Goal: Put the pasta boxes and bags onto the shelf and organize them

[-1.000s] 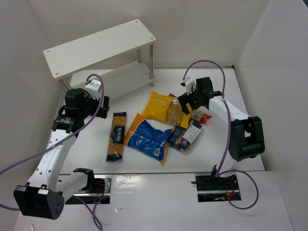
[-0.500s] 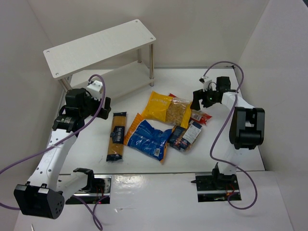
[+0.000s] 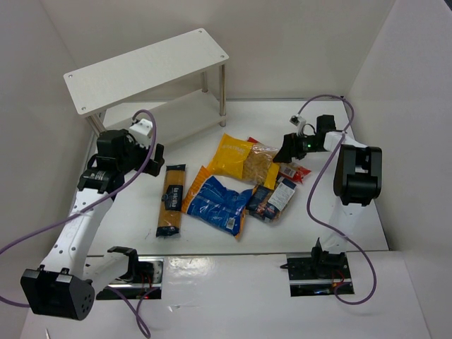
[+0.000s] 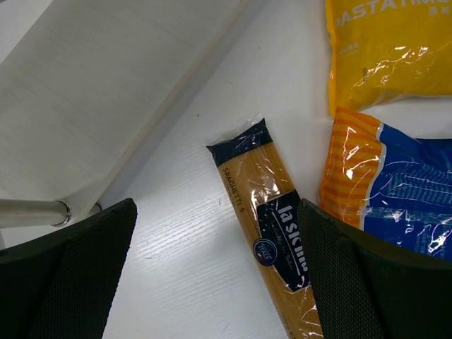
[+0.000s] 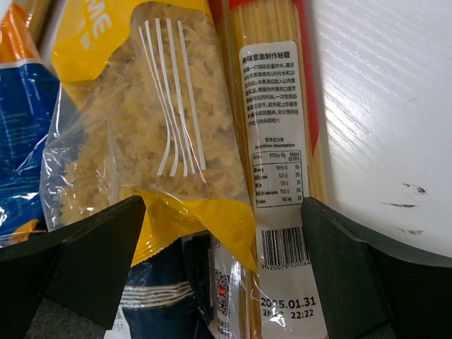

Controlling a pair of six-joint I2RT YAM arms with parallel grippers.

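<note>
Five pasta packages sit clustered on the white table (image 3: 212, 244) in front of the white two-tier shelf (image 3: 145, 70), none on its boards, and both grippers are spread wide and empty.

The right gripper (image 5: 222, 205) hangs over the yellow-and-clear bag of short pasta (image 5: 155, 120) and the slim red-and-clear packet (image 5: 279, 141) just beside it, black fingers (image 5: 92, 261) far apart, gripping nothing. That packet's white label reads "nutrition information" above a barcode and the stamp "2025.01.31 ... 22:22". The dark blue box (image 3: 275, 198) peeks out from under the yellow bag. Over to the left gripper (image 4: 215, 212): jaws equally wide, nothing held, above the long orange-and-dark spaghetti packet (image 4: 272, 240) printed "SPAGHETTI 5" and a brand beginning "lasicil". Right beside it lies the blue crinkly bag (image 4: 402, 198), and the yellow bag shows "PASTATIM". A silver metal leg (image 4: 32, 212) of the shelf is at the left.
</note>
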